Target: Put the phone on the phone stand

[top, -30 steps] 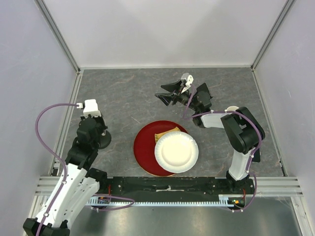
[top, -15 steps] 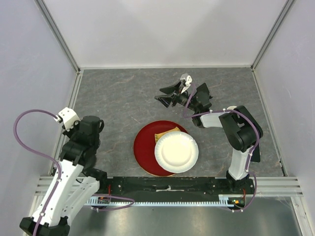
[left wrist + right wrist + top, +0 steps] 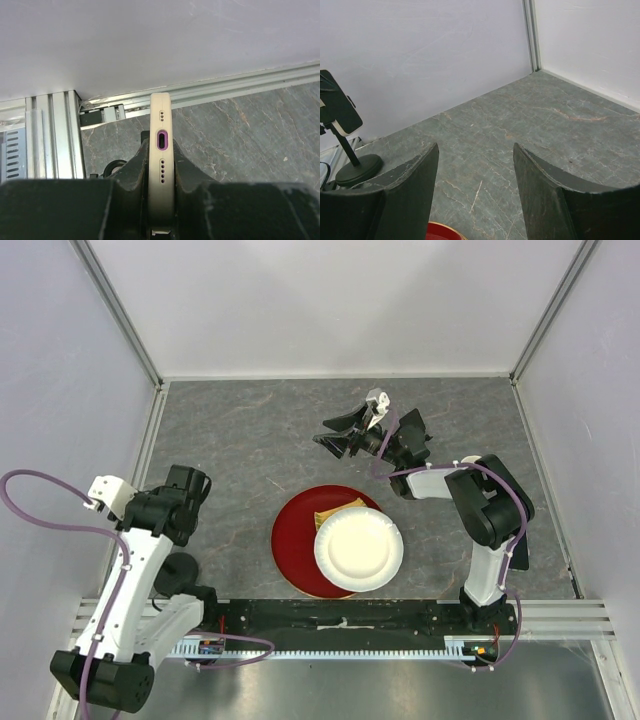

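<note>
One phone clamped edge-on in left tool, port end facing the wrist camera, long axis running outward. Other side, right tool spread wide.

2 fingers spread wide; phone stand upright at left.

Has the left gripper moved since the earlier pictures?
Yes. The left gripper has swung leftward, away from the red plate and toward the left wall.
</note>
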Tool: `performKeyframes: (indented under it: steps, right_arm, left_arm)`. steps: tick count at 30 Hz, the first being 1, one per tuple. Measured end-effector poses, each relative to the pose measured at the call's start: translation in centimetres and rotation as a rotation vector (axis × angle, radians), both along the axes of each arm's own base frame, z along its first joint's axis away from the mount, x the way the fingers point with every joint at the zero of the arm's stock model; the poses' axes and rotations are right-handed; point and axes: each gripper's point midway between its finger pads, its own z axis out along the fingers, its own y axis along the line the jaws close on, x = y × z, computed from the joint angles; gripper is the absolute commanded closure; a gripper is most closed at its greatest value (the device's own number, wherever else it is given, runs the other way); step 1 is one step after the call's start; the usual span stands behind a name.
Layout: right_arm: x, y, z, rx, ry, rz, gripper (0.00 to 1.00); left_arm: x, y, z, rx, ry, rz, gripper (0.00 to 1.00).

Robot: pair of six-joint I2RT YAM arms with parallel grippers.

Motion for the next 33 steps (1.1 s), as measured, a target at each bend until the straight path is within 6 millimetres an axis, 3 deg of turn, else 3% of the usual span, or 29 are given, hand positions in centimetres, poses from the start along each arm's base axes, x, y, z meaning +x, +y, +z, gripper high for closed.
performKeyframes:
  steps: [9,21,25,26,29,33]
  right_arm:
    - [0.0,-0.1,-0.1,0.002,0.011,0.007,0.32]
    - [0.0,0.2,-0.7,0.006,0.047,0.031,0.32]
    - [0.0,0.2,-0.6,0.008,0.050,0.033,0.32]
    - [0.0,0.2,-0.6,0.008,0.051,0.033,0.32]
    - [0.1,0.1,-0.7,0.010,0.056,0.033,0.32]
    - [0.2,0.0,-0.7,0.011,0.063,0.034,0.32]
  left_arm:
    - [0.6,0.6,-0.1,0.070,0.050,0.037,0.98]
    - [-1.0,1.0,0.2,0.061,-0.035,0.049,0.97]
    - [-1.3,1.1,0.1,0.068,-0.029,0.047,0.82]
    - [-1.3,1.1,0.1,0.070,-0.027,0.047,0.72]
    - [-1.4,1.1,0.1,0.076,-0.021,0.046,0.58]
    - [-1.5,1.2,0.2,0.078,-0.021,0.045,0.52]
